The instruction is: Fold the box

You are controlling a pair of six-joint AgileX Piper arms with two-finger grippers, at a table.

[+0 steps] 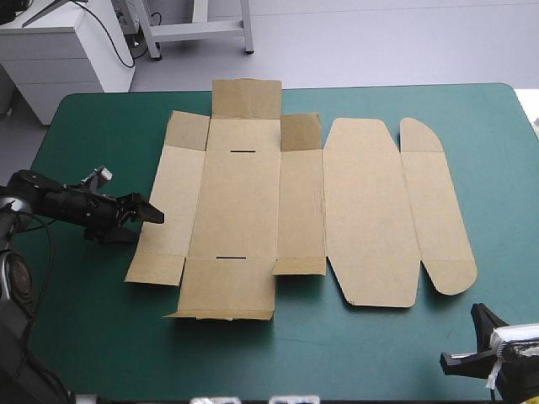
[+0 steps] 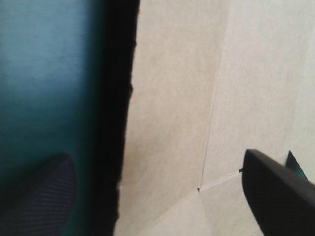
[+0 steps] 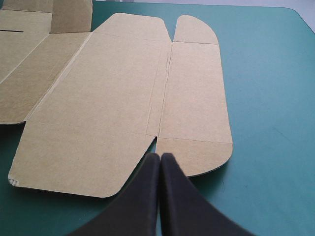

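The brown box (image 1: 295, 210) lies as a cut sheet spread across the middle of the teal-green table, lid panels to the right. Two far flaps (image 1: 301, 132) stand tilted up; the other panels lie flat or nearly so. My left gripper (image 1: 150, 212) is open at the sheet's left edge. In the left wrist view that gripper (image 2: 157, 162) has one finger (image 2: 44, 191) over the cover and the other (image 2: 275, 191) over the box (image 2: 197, 98). My right gripper (image 1: 482, 318) is shut near the table's front right corner. Its tip (image 3: 160, 156) points at the near edge of the box's lid flaps (image 3: 113, 88).
Bare teal-green cover (image 1: 505, 168) runs in a wide band right of the box and along the front edge (image 1: 337, 362). Another wide strip of cover lies left of the sheet, where the left arm reaches in.
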